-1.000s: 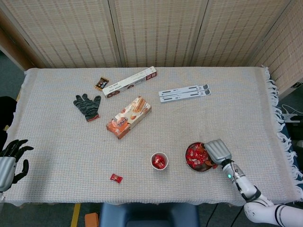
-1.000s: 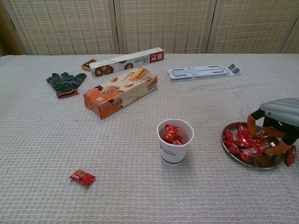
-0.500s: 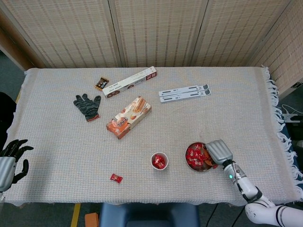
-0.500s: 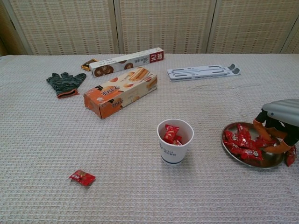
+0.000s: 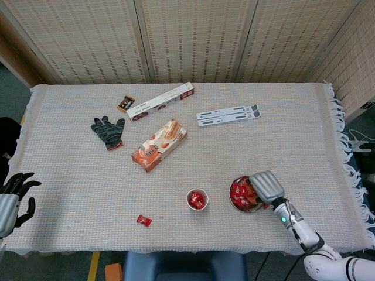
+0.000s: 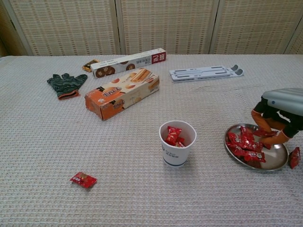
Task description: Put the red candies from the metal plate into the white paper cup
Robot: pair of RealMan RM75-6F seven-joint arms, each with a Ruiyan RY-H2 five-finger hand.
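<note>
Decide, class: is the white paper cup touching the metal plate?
Apart. The chest view shows a strip of bare cloth between the white paper cup and the metal plate.

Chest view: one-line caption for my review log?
Right hand reaches into metal plate of red candies, beside part-filled cup.

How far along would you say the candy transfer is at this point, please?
Partly done. The white paper cup already holds a few red candies. The right hand is over the metal plate, fingertips among the candies there; whether it has pinched one is unclear. Many remain on the plate, and two stray candies lie on the cloth.
</note>
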